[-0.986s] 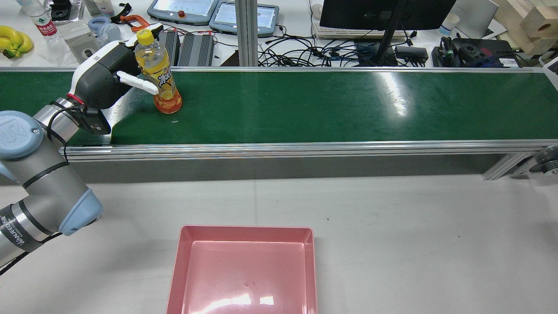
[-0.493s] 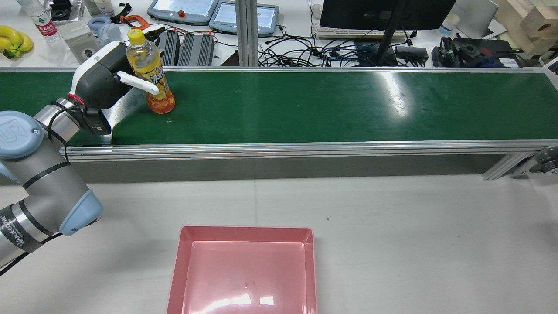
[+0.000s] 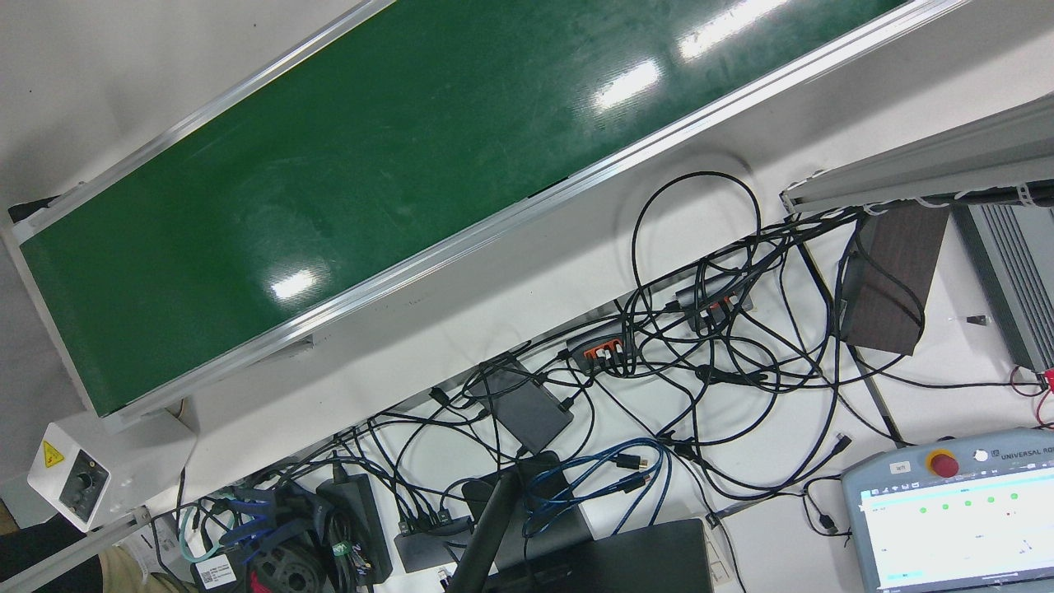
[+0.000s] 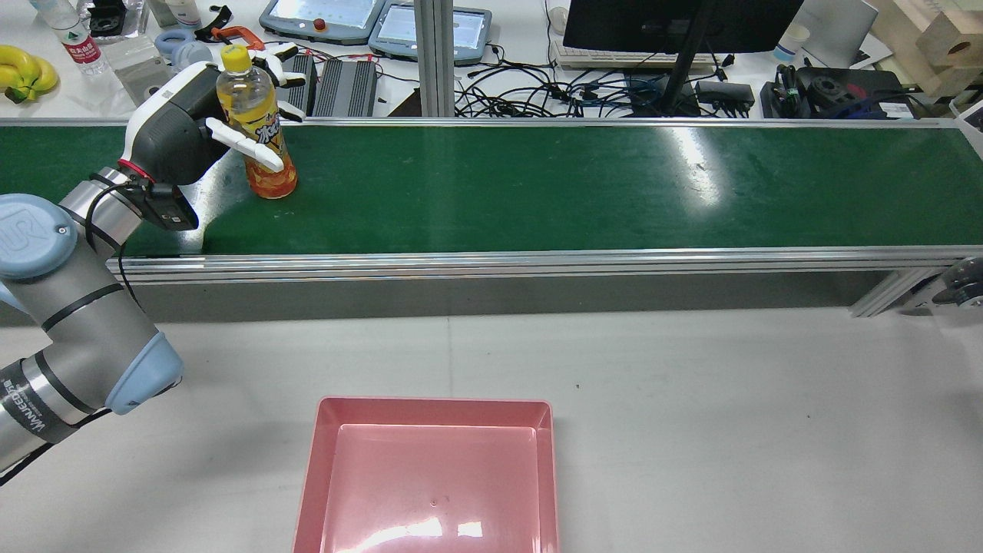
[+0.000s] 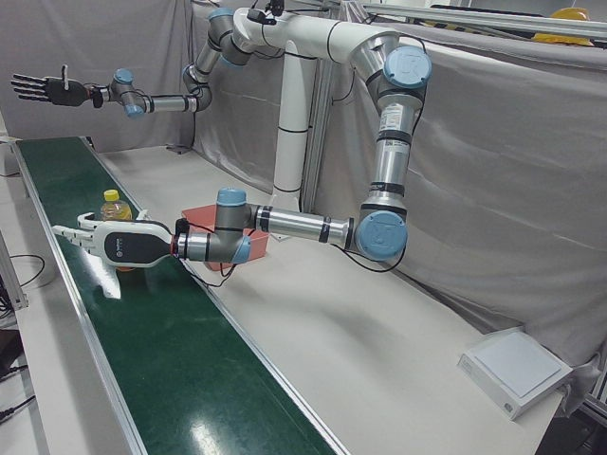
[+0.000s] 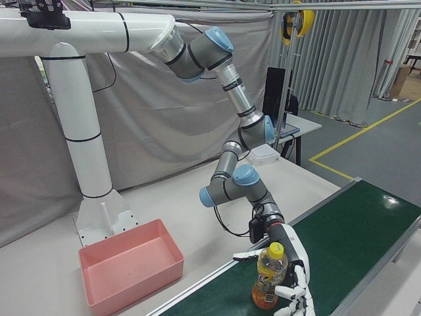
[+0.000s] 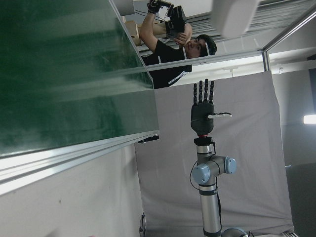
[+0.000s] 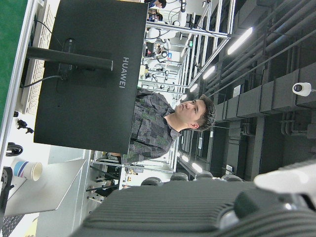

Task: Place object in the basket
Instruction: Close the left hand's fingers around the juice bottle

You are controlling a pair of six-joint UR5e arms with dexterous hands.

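Observation:
An upright orange-drink bottle (image 4: pixel 258 130) with a yellow cap stands on the green conveyor belt (image 4: pixel 537 184) near its left end. My left hand (image 4: pixel 173 127) is at belt height with the bottle between thumb and fingers. The thumb lies across the bottle's front and the fingers reach past its far side, still spread. The right-front view shows the same bottle (image 6: pixel 266 283) and left hand (image 6: pixel 293 266). The left-front view has that left hand (image 5: pixel 114 242) in front of the bottle (image 5: pixel 115 203). My right hand (image 5: pixel 43 88) hangs high beyond the belt's far end, fingers straight and empty. The pink basket (image 4: pixel 430 411) sits on the near table.
Behind the belt is a cluttered desk with cables, teach pendants (image 4: pixel 376 23) and a monitor (image 4: pixel 676 19). A white box (image 5: pixel 512 365) lies on the table's corner. A person (image 7: pixel 173 44) stands past the belt's end. Grey tabletop (image 4: pixel 691 399) surrounds the basket.
The bottle has travelled left along the belt, deeper into my left hand. The hand has turned slightly and its fingers now show past the bottle's far side.

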